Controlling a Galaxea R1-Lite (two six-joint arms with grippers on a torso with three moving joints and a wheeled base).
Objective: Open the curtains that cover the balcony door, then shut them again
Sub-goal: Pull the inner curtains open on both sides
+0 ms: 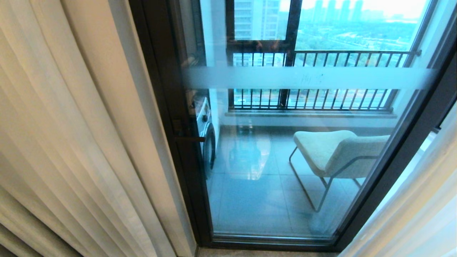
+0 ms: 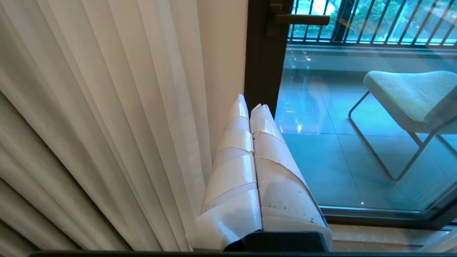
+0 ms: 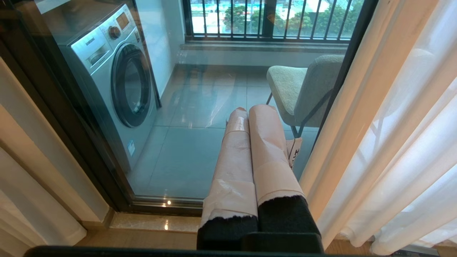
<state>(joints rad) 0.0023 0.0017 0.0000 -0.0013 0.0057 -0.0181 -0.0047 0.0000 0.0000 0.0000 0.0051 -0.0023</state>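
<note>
Curtains (image 1: 71, 142) hang drawn apart at both sides of the balcony door (image 1: 285, 160), glass fully exposed between them. Heavy cream panel plus sheer bunched at left; sheer white panel (image 1: 421, 207) gathered at right edge. Folds run vertically, floor-length, so any pull has to go sideways across the door.

Left end effector (image 2: 246, 103) has taped fingers pressed together, holding nothing, tip just beside the inner edge of the left curtain (image 2: 107, 107), in front of the dark door frame (image 2: 260, 64). Right end effector (image 3: 246, 110) is likewise pressed together and empty, aimed at the glass, right curtain (image 3: 392, 125) just beside it on its outer side. Neither arm shows in the head view.

Judgement: opening looks done; closing remains. Left arm is nearer the left panel, right arm nearer the right one. Each curtain lies outward from its end effector, so fingers would need to spread and catch a fold edge.

Behind glass: washing machine (image 3: 114, 78) far left, chair (image 1: 335, 153) right, railing (image 1: 321, 82) far. Nothing lies between end effectors and fabric; the door handle (image 1: 189, 138) sits near the left frame.
</note>
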